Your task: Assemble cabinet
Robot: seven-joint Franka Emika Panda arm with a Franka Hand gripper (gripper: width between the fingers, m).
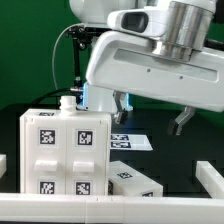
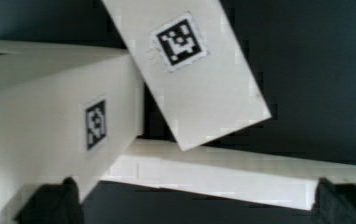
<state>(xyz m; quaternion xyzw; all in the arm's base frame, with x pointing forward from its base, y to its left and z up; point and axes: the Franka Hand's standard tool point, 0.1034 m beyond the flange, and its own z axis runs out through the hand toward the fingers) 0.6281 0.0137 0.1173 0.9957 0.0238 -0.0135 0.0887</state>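
Observation:
The big white cabinet box (image 1: 62, 150) stands at the exterior view's left, with several marker tags on its front. A smaller white cabinet piece (image 1: 136, 183) with tags lies on the table beside it. My gripper (image 1: 152, 114) hangs open above the table to the right of the box, holding nothing. In the wrist view the box (image 2: 42, 105) shows a tag on its side. The smaller piece, with one tag showing, lies slanted next to it. A white strip (image 2: 228, 175) runs below my open gripper (image 2: 196, 203), with its dark fingers (image 2: 54, 200) well apart.
The marker board (image 1: 132, 142) lies flat on the dark table behind the small piece. White rails stand at the exterior view's right (image 1: 210, 180), along the front (image 1: 110, 207) and at the left edge (image 1: 4, 165). The arm's bulky body (image 1: 150, 55) overhangs the scene.

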